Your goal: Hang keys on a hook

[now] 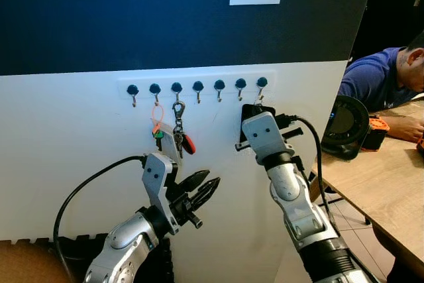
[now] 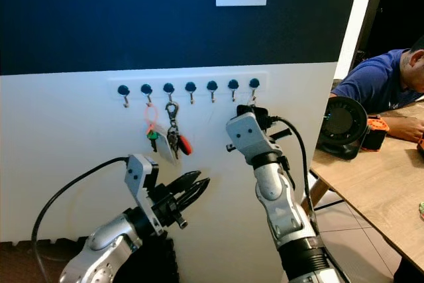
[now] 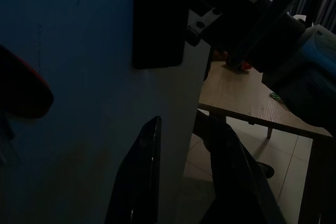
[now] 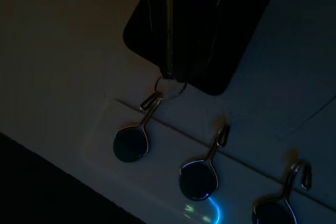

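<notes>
Key ring at the last hook on the rail

Below the hook rail [image 1: 199, 84], the left gripper [image 1: 207, 190] hangs idle, fingers slightly apart. At the rail's right end, the right gripper [image 4: 194, 51] clamps a black key fob [image 4: 210, 24], its ring [image 4: 170, 86] touching the end hook [image 4: 149, 106]. Let go before the ring seats, and the fob drops.
</notes>
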